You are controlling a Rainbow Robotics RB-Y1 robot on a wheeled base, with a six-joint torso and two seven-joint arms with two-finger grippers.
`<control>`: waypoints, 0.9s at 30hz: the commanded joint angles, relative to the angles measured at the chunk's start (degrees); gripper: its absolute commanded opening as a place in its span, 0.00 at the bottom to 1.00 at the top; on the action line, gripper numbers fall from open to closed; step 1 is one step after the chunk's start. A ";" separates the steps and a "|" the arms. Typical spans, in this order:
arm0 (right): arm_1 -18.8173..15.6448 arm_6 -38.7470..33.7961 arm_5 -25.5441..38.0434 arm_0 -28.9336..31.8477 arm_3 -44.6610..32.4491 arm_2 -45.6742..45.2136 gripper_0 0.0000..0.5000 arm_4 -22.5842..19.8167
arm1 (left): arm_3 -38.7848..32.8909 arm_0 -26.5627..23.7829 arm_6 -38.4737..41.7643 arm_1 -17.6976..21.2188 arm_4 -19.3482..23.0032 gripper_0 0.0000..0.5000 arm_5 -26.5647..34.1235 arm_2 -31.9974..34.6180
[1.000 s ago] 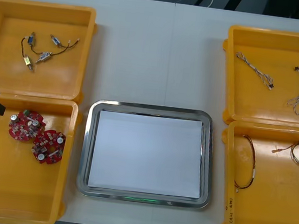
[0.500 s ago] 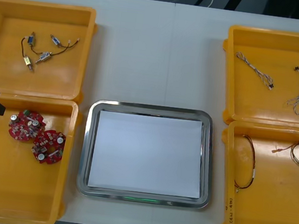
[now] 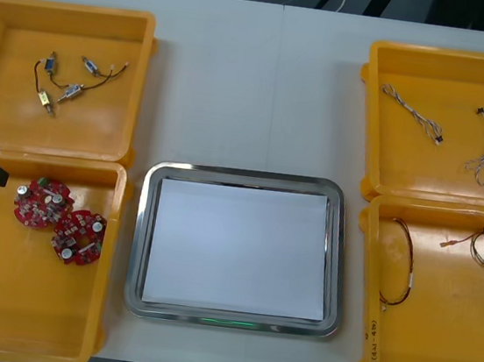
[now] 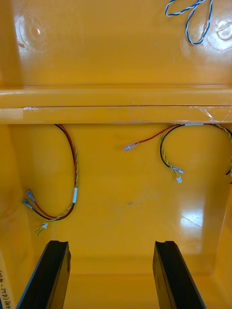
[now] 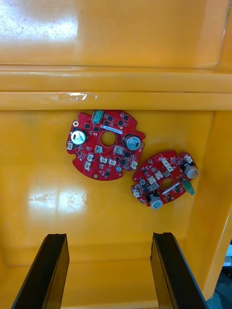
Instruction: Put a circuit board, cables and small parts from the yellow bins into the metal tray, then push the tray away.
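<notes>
Jaws apart on both arms, nothing held.
Ahead of my left gripper (image 5: 108, 239), the nearer circuit board (image 5: 154, 176) looks light, rigid, fragile: I'd pinch its rim. Right gripper (image 4: 111, 244) waits over cables (image 4: 75, 195).

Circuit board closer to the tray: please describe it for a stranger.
Start at the metal tray in the middle. The near yellow bin on its left holds the circuit board and a twin board; ours lies closer to the tray.

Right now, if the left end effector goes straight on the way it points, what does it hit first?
The left end effector would likely meet the bare floor of the yellow bin, just short of the red circuit boards; depth is unclear.
</notes>
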 commanded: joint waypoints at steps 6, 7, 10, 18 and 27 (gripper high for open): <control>-2.24 0.56 0.13 0.71 -0.61 -1.90 1.00 -0.26 | -0.41 1.92 -3.72 2.04 -0.04 1.00 0.38 1.08; -2.24 0.56 0.13 0.71 -0.61 -1.90 1.00 -0.26 | -0.41 1.83 -3.81 2.66 -0.56 1.00 0.38 0.99; -2.42 0.56 0.13 0.36 -0.70 -2.69 1.00 0.00 | -0.41 1.83 -3.81 3.01 -0.91 1.00 0.38 0.91; -1.28 0.30 0.13 1.59 -1.93 -4.80 1.00 0.53 | -0.41 1.92 -4.51 3.45 -1.79 1.00 0.24 0.99; 2.68 0.12 0.13 4.32 -2.02 -4.28 1.00 1.15 | -0.41 5.08 -5.66 3.45 -4.08 1.00 -7.76 1.26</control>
